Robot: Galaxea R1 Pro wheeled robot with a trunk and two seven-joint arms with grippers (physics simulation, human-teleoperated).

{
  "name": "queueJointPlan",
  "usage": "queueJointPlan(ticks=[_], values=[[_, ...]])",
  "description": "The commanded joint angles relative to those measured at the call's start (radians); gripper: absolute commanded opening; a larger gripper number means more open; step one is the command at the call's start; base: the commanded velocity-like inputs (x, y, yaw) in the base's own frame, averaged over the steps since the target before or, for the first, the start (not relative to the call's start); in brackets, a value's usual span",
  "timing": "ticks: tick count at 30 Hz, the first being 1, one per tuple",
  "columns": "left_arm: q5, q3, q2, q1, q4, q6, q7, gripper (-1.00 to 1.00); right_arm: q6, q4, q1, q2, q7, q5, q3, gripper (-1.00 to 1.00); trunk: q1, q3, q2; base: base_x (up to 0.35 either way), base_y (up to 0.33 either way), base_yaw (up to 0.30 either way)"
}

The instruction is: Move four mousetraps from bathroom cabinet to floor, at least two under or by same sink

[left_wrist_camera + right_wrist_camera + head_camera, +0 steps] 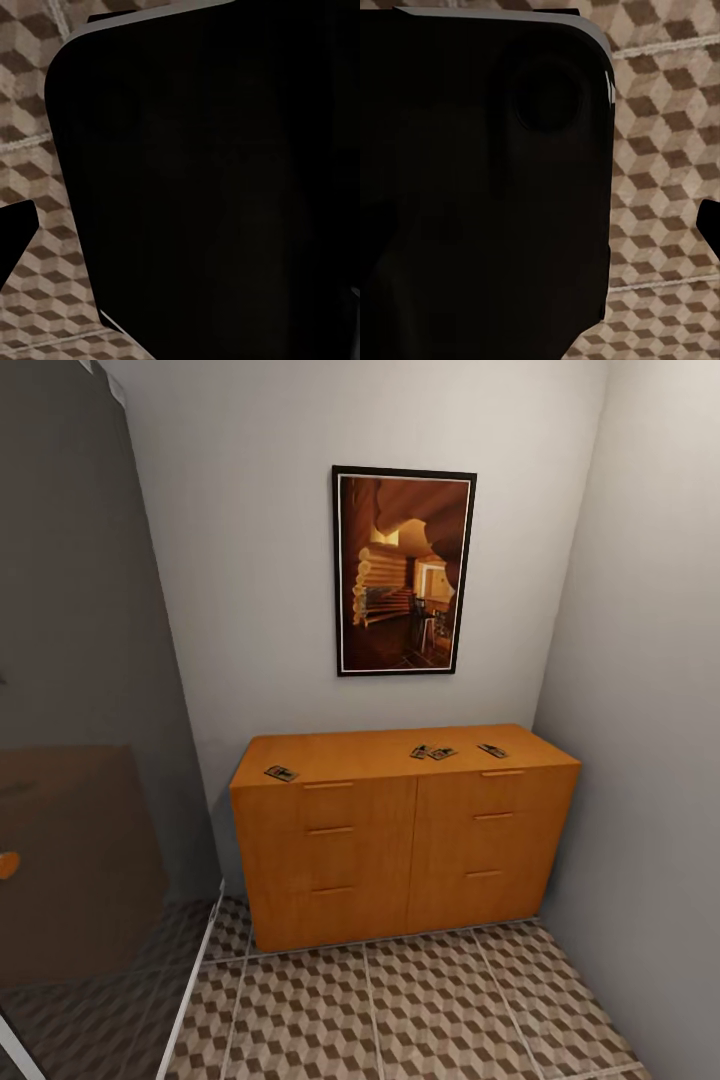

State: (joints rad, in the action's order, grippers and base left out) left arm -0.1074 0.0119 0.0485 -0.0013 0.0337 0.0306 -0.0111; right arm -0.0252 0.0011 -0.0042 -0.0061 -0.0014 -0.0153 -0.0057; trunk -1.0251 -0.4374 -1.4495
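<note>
The orange-brown cabinet (400, 850) stands against the far wall in the head view, its drawers shut. On its flat top lie the mousetraps: one (281, 772) near the left front corner, two (421, 751) (442, 753) side by side right of the middle, and one (491, 750) further right. The cube-patterned bathroom floor (420, 1000) runs from the cabinet toward me. In each wrist view a dark part of my own body (210, 187) (480, 187) hangs over the floor (30, 150) (660, 150), with one dark fingertip (15, 232) (709, 225) at the edge. The bathroom sink is out of view.
A framed picture (403, 572) hangs above the cabinet. A grey wall (650, 710) closes the right side next to the cabinet. On the left stands a dark glass panel (80, 760) with a white rail (195, 980) along its base.
</note>
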Motion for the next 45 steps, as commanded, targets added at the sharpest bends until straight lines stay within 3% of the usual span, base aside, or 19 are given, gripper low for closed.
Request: queueJointPlan(ticks=[1, 18, 45], values=[[-0.010, 0.000, 0.000, 0.000, 0.002, 0.003, -0.001, 1.00, -0.003, 0.000, 0.000, 0.000, 0.000, -0.002, 0.000, 1.00, 0.000, -0.001, -0.001, 0.002, 0.000, 0.000], [-0.011, 0.001, -0.001, 0.000, 0.002, 0.004, -0.002, 1.00, -0.005, 0.000, -0.001, 0.001, 0.000, 0.000, 0.000, 1.00, 0.000, -0.001, -0.001, 0.019, 0.000, 0.000], [-0.012, 0.000, 0.001, 0.000, 0.002, 0.002, -0.001, 1.00, -0.006, 0.000, 0.000, 0.001, 0.000, -0.003, 0.000, 1.00, 0.000, -0.001, -0.001, 0.280, 0.000, 0.000]])
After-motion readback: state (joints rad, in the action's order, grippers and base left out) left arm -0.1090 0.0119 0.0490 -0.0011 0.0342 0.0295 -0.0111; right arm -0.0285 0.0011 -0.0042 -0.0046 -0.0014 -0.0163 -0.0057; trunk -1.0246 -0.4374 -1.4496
